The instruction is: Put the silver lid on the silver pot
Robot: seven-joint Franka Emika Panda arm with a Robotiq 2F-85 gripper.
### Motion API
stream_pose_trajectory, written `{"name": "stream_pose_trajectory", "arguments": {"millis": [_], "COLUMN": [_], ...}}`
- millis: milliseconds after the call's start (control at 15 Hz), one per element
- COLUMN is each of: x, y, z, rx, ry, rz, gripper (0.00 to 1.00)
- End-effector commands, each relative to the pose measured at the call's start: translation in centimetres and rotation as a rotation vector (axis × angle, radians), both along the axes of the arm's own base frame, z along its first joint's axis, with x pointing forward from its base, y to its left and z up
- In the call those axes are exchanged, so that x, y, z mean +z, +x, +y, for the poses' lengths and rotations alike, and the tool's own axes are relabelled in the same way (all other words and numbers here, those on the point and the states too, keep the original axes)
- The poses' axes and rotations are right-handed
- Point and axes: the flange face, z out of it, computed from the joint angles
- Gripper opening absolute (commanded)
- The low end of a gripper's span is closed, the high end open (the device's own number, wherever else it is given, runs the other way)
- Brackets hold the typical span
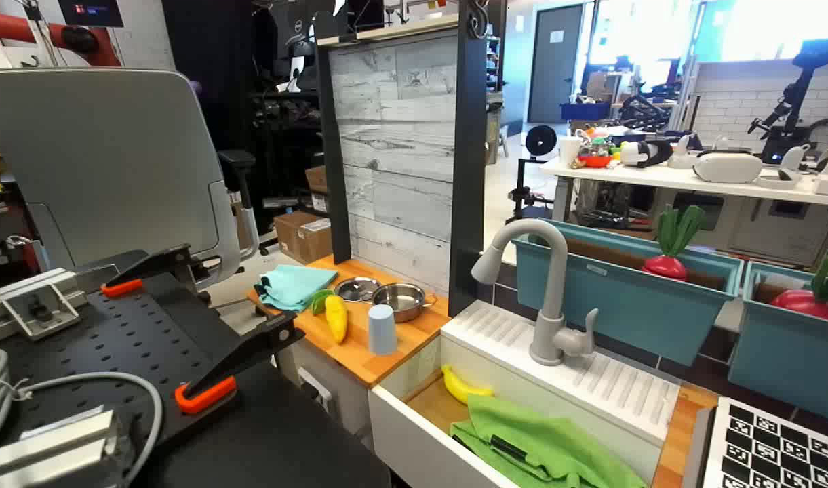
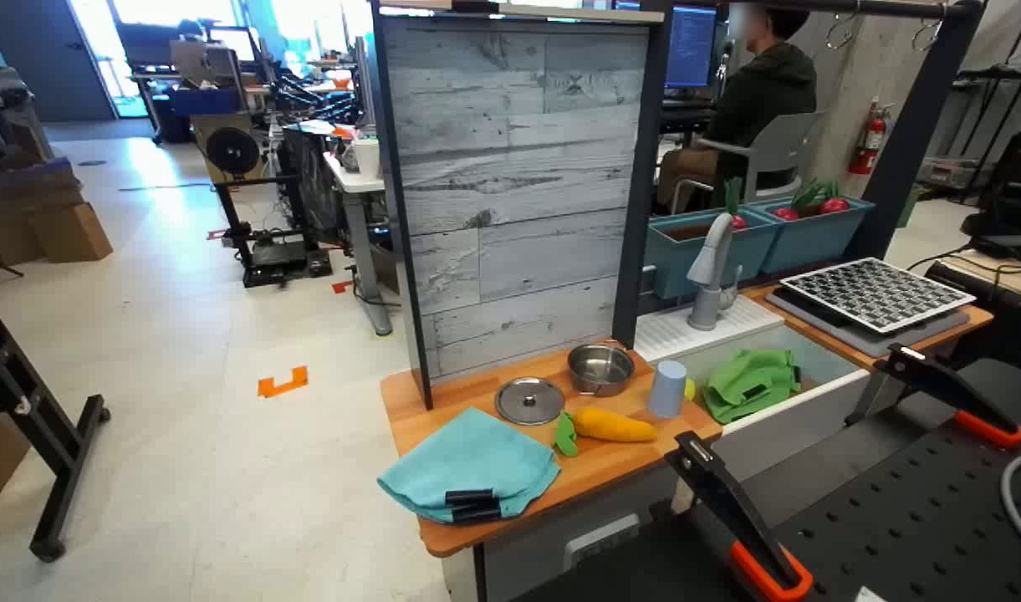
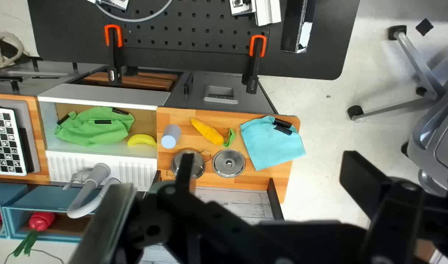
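In an exterior view, you had the lid [image 2: 529, 401] just left of the pot [image 2: 600, 369], both on the counter [image 2: 610, 456], the panel [image 2: 510, 184] behind. There the cup [image 2: 667, 389] stood right of the pot, the toy [image 2: 615, 425] lay in front of the pot, the cloth [image 2: 477, 460] front-left of the lid. In both exterior views your sink [image 1: 420, 437] was right of the counter: banana [image 1: 464, 386] and towel [image 1: 549, 434] inside, faucet [image 1: 555, 291] behind.
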Motion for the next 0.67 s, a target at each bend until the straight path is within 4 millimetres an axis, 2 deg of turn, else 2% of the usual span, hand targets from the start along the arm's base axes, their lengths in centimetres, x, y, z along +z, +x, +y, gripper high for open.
{"name": "stream_pose_trajectory", "arguments": {"millis": [0,467,600], "x": [0.1,0.1,-0.9], "y": [0.0,0.0,1.1], "z": [0.0,0.0,0.4], "rx": [0.0,0.0,-0.025], "ry": [0.0,0.0,-0.019], "rz": [0.001,0.001,0.006], "gripper": [1.0,1.0,1.0]}}
